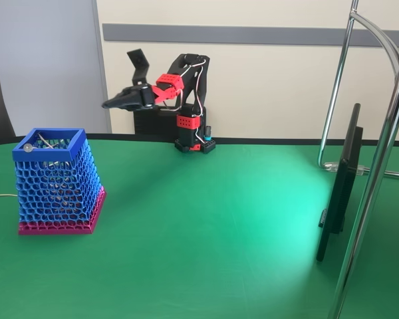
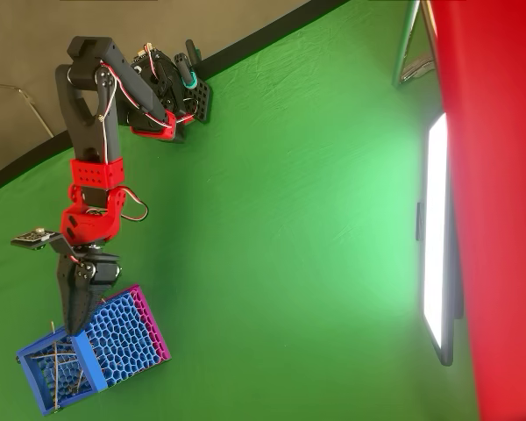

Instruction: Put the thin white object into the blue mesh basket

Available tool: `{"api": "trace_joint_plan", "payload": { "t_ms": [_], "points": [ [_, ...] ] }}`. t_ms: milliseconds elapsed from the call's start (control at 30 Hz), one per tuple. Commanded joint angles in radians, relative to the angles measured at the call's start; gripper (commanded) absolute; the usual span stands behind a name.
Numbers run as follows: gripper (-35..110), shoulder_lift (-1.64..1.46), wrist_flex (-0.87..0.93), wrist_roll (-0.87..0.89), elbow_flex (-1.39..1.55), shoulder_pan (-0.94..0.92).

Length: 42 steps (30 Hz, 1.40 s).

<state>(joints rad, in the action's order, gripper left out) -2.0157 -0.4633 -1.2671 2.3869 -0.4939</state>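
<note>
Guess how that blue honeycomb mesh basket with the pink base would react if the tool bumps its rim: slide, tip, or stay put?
The blue honeycomb mesh basket is mostly open lattice, so probably light and easily shoved. It tapers upward from a wider pink base band, which should resist tipping somewhat. It is fairly tall, so a high push from the tool might rock it; the smooth green table suggests sliding first.
</note>
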Motion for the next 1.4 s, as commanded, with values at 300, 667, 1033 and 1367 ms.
{"api": "trace_joint_plan", "payload": {
  "t_ms": [300,667,1033,1367],
  "points": [
    [0,-0.388,0.298,0.476,0.255,0.199],
    [0,-0.779,0.827,1.037,0.449,0.393],
    [0,-1.269,1.315,1.25,0.615,0.526],
    [1,-1.31,1.305,1.262,0.696,0.497]
  ]
}}
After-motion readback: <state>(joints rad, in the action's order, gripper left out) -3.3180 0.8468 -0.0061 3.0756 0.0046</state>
